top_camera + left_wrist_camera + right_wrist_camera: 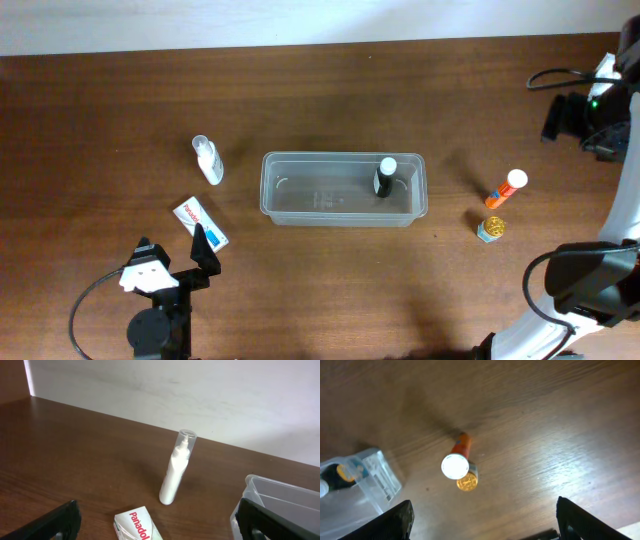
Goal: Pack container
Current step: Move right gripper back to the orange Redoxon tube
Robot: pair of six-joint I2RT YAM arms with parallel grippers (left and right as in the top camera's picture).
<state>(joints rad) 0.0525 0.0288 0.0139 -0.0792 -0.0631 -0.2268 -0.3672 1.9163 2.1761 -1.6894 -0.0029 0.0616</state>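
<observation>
The clear container [290, 215] sits mid-table, with a dark bottle with a white cap [385, 178] standing in its right end. A white spray bottle [208, 159] and a Panadol box [200, 222] lie to its left. An orange tube with a white cap [506, 189] and a small gold-lidded jar [490, 229] stand to its right. My left gripper [172, 256] is open and empty, just short of the box [137, 525]. My right gripper [566, 116] is open and empty, high above the tube [457, 462] and jar [467, 482].
The left wrist view shows the spray bottle [176, 476] upright, the container's corner [280, 495] at right and a white wall behind. The right wrist view shows the container's end [372, 477] at left. Bare brown table surrounds the items.
</observation>
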